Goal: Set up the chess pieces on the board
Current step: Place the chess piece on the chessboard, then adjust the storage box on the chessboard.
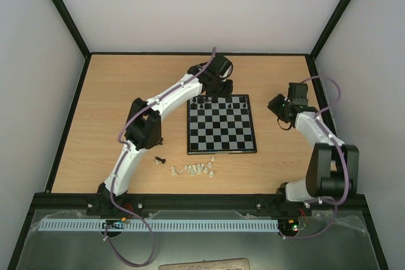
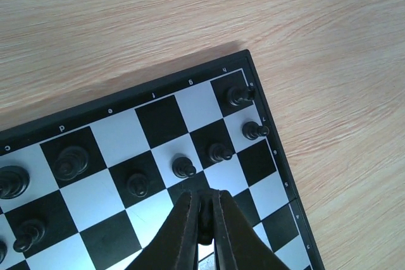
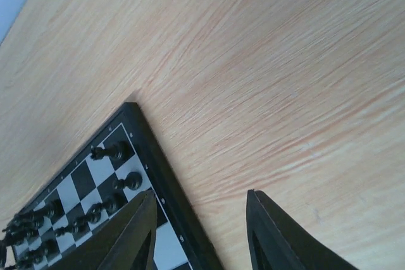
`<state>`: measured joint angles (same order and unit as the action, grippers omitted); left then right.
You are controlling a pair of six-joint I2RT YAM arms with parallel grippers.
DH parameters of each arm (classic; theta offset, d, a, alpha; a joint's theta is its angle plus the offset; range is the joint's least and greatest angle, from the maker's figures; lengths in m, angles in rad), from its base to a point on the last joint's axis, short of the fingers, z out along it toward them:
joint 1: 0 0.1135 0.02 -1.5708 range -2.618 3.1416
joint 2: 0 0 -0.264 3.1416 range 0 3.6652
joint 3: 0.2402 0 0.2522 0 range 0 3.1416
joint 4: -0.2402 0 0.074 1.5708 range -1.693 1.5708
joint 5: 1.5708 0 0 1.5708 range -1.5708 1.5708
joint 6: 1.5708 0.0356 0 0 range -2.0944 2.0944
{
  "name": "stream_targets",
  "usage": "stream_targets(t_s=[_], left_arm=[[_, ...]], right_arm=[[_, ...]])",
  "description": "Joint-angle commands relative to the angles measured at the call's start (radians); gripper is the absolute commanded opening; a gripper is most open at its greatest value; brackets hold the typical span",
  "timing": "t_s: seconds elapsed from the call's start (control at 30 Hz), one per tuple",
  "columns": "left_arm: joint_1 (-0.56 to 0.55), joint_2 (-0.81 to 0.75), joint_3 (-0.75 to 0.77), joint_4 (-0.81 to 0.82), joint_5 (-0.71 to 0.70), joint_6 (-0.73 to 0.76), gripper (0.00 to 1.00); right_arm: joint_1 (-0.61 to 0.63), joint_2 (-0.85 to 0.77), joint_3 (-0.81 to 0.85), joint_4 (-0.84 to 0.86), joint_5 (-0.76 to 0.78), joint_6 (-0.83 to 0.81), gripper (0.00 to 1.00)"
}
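Observation:
The board [image 1: 221, 150] lies mid-table, and several black chess pieces [image 1: 202, 102] stand on its two far rows. My left gripper [image 1: 218, 86] hangs over that far edge. In the left wrist view the left gripper [image 2: 204, 197] is shut on a black chess piece [image 2: 204, 222], above a square just in front of a row of pawns [image 2: 183, 167]. A taller piece [image 2: 239, 96] stands in the corner square. My right gripper [image 3: 201, 194] is open and holds nothing. It is above bare wood beside the board's rim [image 3: 158, 175], off the board's right side [image 1: 280, 110].
Two loose black pieces [image 1: 158, 160] and a cluster of whitish pieces [image 1: 193, 169] lie on the wooden table in front of the board's near left corner. A black frame borders the table. The left arm [image 1: 158, 102] reaches diagonally past the board's left side.

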<state>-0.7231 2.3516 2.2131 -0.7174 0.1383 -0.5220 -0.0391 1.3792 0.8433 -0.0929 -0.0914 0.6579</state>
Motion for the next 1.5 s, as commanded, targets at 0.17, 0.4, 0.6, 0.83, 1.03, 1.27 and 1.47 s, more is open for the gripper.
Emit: stream_targets(t_s=[0.17,0.4,0.6,0.83,1.03,1.27,1.47], left_arm=[[0.013,-0.092,-0.049,0.001,-0.004,0.018,0.02],[0.026,-0.142,-0.125,0.055,0.008,0.013,0.02],[0.034,-0.161,-0.160,0.074,0.019,0.010,0.02],[0.042,-0.171,-0.174,0.084,0.028,0.008,0.02],[0.042,-0.174,-0.190,0.093,0.034,0.003,0.02],[0.042,-0.188,-0.213,0.104,0.030,-0.001,0.02],[0.042,-0.191,-0.225,0.114,0.034,-0.002,0.02]], right_arm=[[-0.022,0.425,0.222,0.123,-0.247,0.077,0.40],[-0.022,0.542,0.265,0.177,-0.236,0.104,0.40],[-0.022,0.686,0.409,0.178,-0.249,0.121,0.42],[-0.017,0.777,0.407,0.268,-0.369,0.145,0.36],[0.017,0.777,0.373,0.299,-0.408,0.144,0.35],[0.047,0.714,0.250,0.374,-0.382,0.193,0.35],[0.049,0.655,0.135,0.438,-0.384,0.241,0.35]])
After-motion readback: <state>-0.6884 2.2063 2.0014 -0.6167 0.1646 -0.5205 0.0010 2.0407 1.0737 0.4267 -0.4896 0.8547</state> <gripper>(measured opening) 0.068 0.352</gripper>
